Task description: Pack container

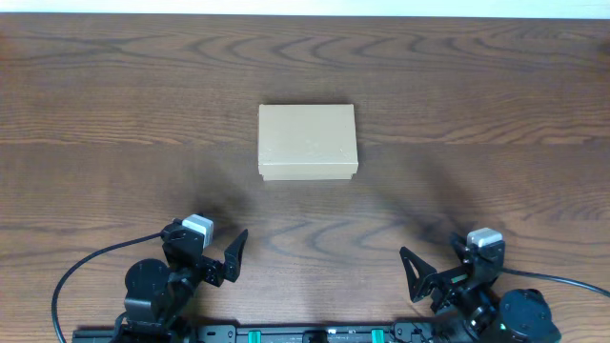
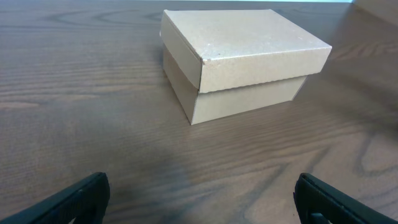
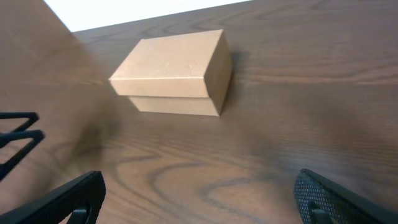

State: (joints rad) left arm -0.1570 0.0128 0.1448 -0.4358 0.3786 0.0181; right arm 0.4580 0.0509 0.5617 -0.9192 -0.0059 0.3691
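Note:
The container (image 1: pixel 307 142) is a small tan cardboard box with its lid shut, standing on the wooden table at the middle. It also shows in the left wrist view (image 2: pixel 239 59) and the right wrist view (image 3: pixel 174 73). My left gripper (image 1: pixel 235 255) is open and empty near the front edge, left of and well short of the box; its fingers show wide apart in the left wrist view (image 2: pixel 200 198). My right gripper (image 1: pixel 412 272) is open and empty near the front edge, right of the box, fingers wide apart in the right wrist view (image 3: pixel 202 196).
The dark wooden table (image 1: pixel 477 114) spreads around the box. A black cable (image 1: pixel 71 272) loops at the front left and another (image 1: pixel 572 281) at the front right. The left gripper's tip shows at the left edge of the right wrist view (image 3: pixel 18 134).

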